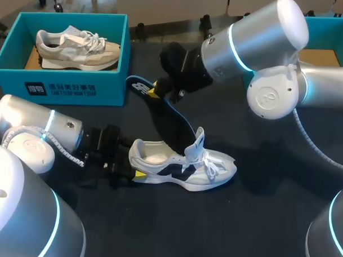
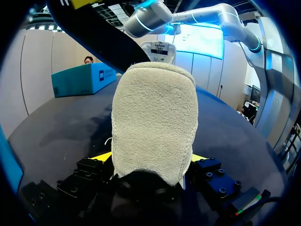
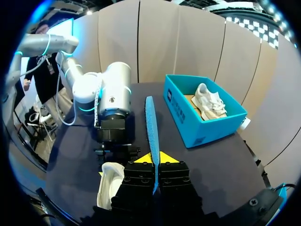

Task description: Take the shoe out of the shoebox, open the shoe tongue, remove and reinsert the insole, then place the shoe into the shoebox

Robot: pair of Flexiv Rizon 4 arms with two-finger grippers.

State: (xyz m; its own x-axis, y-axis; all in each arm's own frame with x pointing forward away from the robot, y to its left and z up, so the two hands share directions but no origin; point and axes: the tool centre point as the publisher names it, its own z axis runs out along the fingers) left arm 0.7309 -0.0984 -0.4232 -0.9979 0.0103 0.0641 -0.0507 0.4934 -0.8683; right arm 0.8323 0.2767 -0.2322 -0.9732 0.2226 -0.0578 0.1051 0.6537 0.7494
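1. Head view: white-and-black mesh sneaker [image 1: 184,165] lies on the dark desk [image 1: 269,222], its heel clenched by the left end effector [image 1: 135,173] to steady it.
2. Left wrist view: that fleecy heel sits wedged in its grip.
3. Right wrist view: the right end effector [image 3: 154,159] pinches the blue-edged insole [image 3: 150,117] over the sneaker, probably just after removal.

The near shoe [image 1: 184,168] is white with black side panels; the insole [image 1: 163,120] is black (blue-edged); the far-left shoebox [image 1: 114,87] is teal.

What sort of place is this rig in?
Probably a robotics lab bench set up for shoe handling. On a dark table, the left gripper clamps the heel of a white-and-black sneaker, the right gripper holds its blue-edged insole, and a teal cardboard shoebox holds a beige sneaker.
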